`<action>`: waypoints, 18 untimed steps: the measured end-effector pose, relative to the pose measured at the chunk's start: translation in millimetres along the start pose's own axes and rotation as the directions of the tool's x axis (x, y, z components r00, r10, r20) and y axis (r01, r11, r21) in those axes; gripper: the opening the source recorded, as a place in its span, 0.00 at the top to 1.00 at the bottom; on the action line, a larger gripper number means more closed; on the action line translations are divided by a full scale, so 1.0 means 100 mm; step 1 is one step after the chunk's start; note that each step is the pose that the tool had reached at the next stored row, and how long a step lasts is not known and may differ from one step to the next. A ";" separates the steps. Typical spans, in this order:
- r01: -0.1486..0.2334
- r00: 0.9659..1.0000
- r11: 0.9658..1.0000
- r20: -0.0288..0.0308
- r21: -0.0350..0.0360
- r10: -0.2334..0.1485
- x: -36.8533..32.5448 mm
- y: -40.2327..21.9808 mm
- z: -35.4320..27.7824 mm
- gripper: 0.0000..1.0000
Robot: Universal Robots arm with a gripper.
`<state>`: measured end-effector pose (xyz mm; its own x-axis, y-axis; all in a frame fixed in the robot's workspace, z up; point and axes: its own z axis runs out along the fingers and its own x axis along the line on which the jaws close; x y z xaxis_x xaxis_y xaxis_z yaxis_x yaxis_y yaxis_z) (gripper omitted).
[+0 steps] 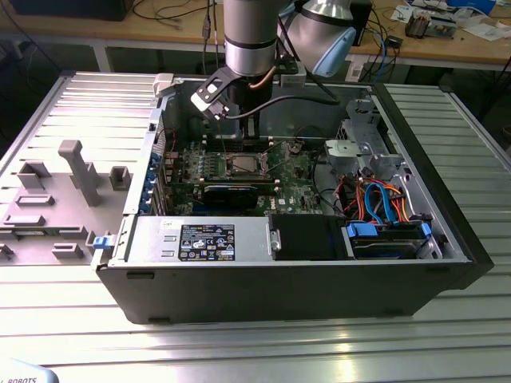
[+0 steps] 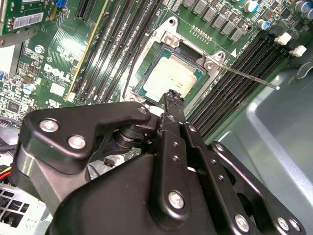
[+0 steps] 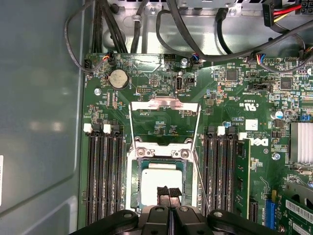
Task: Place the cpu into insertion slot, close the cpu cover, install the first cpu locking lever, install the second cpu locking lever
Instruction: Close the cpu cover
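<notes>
Open black computer case [image 1: 279, 299], set on ribbed metal table [image 1: 239, 351]. Inside, along the near wall: silver power supply [image 1: 200, 239] with label; at the exterior view's right, drive bay [image 1: 387, 239] under blue and orange cables [image 1: 383, 199]. Black graphics card [image 1: 231, 194] mounted across green motherboard [image 3: 234, 98]. In the first wrist view: two banks of long black memory slots [image 3: 105, 181] with white latches, round coin battery [image 3: 119, 78] near the board edge, black cable bundle [image 3: 112, 24] beyond it, finned silver block [image 3: 301, 142], probably a heat sink. Grey fixture plate [image 1: 56, 207] beside the case, at the exterior view's left. Wooden bench [image 1: 471, 48] behind.
</notes>
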<state>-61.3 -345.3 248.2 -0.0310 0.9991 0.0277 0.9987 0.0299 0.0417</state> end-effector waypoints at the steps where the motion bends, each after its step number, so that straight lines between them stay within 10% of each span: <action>1: 0.000 1.000 1.000 0.000 0.000 0.000 0.000 0.001 0.000 0.89; 18: 0.000 1.000 1.000 0.000 0.000 0.000 -0.001 0.030 0.001 0.89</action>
<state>-58.3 -345.3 248.2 -0.0312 0.9991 0.0277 0.9987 0.0300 0.0416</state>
